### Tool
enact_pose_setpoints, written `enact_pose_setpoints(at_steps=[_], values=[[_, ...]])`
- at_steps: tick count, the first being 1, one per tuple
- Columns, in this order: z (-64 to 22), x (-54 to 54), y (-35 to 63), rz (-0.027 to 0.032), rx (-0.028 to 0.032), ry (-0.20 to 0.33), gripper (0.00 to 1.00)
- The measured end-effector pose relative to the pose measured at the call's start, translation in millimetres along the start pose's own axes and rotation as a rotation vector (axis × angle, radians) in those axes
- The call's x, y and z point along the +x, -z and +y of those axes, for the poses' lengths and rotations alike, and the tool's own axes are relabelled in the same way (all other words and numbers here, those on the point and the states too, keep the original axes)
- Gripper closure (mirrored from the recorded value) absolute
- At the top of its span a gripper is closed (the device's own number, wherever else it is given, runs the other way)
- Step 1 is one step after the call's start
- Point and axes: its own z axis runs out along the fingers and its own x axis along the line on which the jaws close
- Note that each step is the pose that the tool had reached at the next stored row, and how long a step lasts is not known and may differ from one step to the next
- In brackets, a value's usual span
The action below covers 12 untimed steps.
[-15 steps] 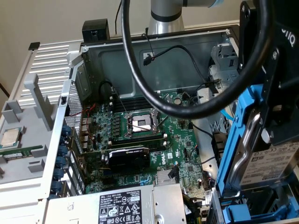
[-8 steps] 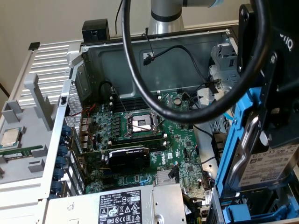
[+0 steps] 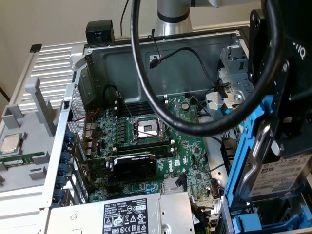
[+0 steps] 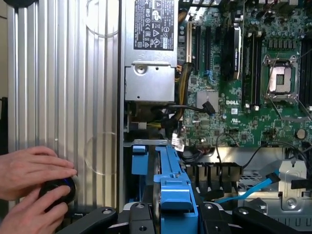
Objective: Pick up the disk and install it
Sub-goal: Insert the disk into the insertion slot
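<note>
While the tool [image 3: 280,141] is clamping the disk [image 3: 278,178] by its blue carrier frame [image 3: 243,151], the drive is hanging on edge and tilted at the exterior view's right, over the near right corner of the open computer case [image 3: 97,68]. Its white barcode label is facing the exterior camera, and a blue-railed drive bay [image 3: 263,223] is sitting just beneath it. The jaws are standing narrow, pressing against the frame from both sides. In the wrist view the tool [image 4: 175,219] is holding the frame [image 4: 173,192] between its two black fingers [image 4: 141,219], with the frame pointing toward the motherboard [image 4: 243,112].

A thick black cable [image 3: 146,92] is looping across the case in front of the motherboard [image 3: 190,151] and its bare processor socket [image 3: 146,129]. The grey power supply box [image 3: 126,214] is lying along the case's near edge. A small square CPU chip [image 3: 12,143] is resting outside the case at the exterior view's left.

Beside the case, a person's two hands [image 4: 29,170] are closing around a black round knob [image 4: 58,190] on a ribbed metal surface [image 4: 63,97].
</note>
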Motion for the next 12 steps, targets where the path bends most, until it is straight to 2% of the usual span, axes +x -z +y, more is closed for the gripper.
enact_pose_setpoints(at_steps=[12], values=[[0.0, -0.1, -4.8, 0.0002, -0.0024, 0.000, 0.63]])
